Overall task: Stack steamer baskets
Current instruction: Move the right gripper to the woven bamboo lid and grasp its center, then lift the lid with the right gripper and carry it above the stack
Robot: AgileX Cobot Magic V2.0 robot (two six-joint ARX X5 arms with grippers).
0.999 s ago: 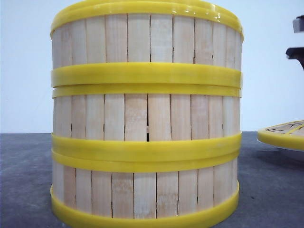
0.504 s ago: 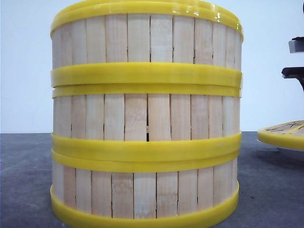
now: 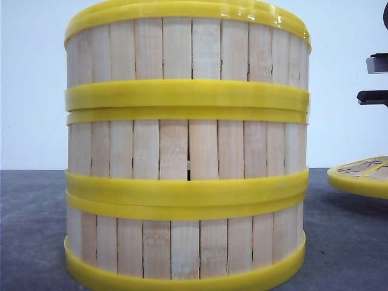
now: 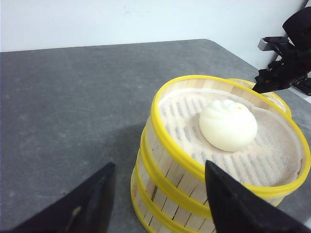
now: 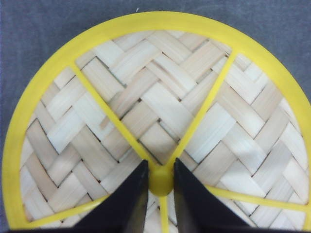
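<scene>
Dark grey matte table (image 3: 339, 254), plain white wall behind. Three round steamer baskets (image 3: 187, 151) of pale vertical bamboo slats with bright yellow plastic rims stand as one column close in front of the front camera, rims seated on rims; no obvious lean. From the left wrist view the top basket is open, lined with a pale cloth, and one white steamed bun (image 4: 228, 124) sits on the liner.

Judgement: the stacking itself looks complete. What remains open is the top.

Change noted: the flat round lid (image 3: 361, 176) of woven bamboo with a yellow rim and yellow spokes, off to the right of the stack, now sits more tilted than half a second ago, and the pale thing seen under its rim then is no longer visible. Reads as the lid being tipped, not yet lifted.

Right gripper (image 5: 161, 187): black fingers closed in on the small yellow hub at the lid's centre, one on each side, gripping it. The arm's dark hardware shows at the right edge of the front view, lower than a second ago.

Left gripper (image 4: 158, 206): fingers spread wide, holding nothing, hovering beside and above the stack, clear of the rims.

Judgement: next step is probably carrying the lid over to the open top basket; alignment over the bun matters.
</scene>
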